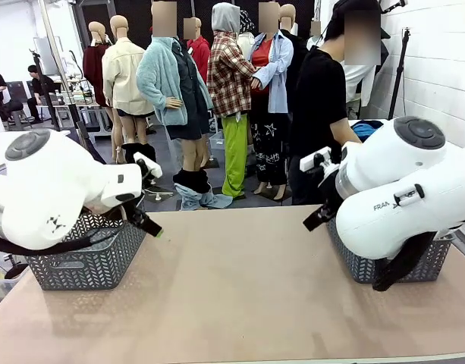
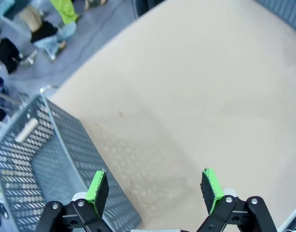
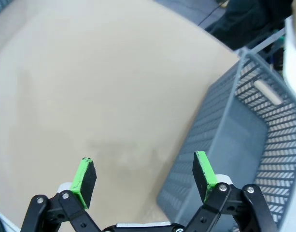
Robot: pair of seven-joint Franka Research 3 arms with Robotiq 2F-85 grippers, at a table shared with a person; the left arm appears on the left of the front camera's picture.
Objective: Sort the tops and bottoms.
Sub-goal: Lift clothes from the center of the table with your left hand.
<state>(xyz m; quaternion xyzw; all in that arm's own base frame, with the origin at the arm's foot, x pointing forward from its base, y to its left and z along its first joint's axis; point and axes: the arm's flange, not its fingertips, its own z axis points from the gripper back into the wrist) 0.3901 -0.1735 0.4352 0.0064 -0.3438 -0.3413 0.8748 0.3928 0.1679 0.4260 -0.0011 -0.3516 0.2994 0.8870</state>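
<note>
From the front, a bright blue heap, likely the tops (image 1: 366, 129), sits beyond the far edge of the table (image 1: 240, 296) at about two o'clock, beside the person (image 1: 319, 106); too little shows to give its long axis; the right gripper (image 1: 317, 218), by the right basket (image 1: 418, 265), looks nearer than the left gripper (image 1: 147, 222) by the left basket (image 1: 80, 265). The left wrist view adds what the front hides — fingers spread wide, holding nothing, basket at nine o'clock; the right wrist view likewise — wide and empty, basket at three o'clock.
</note>
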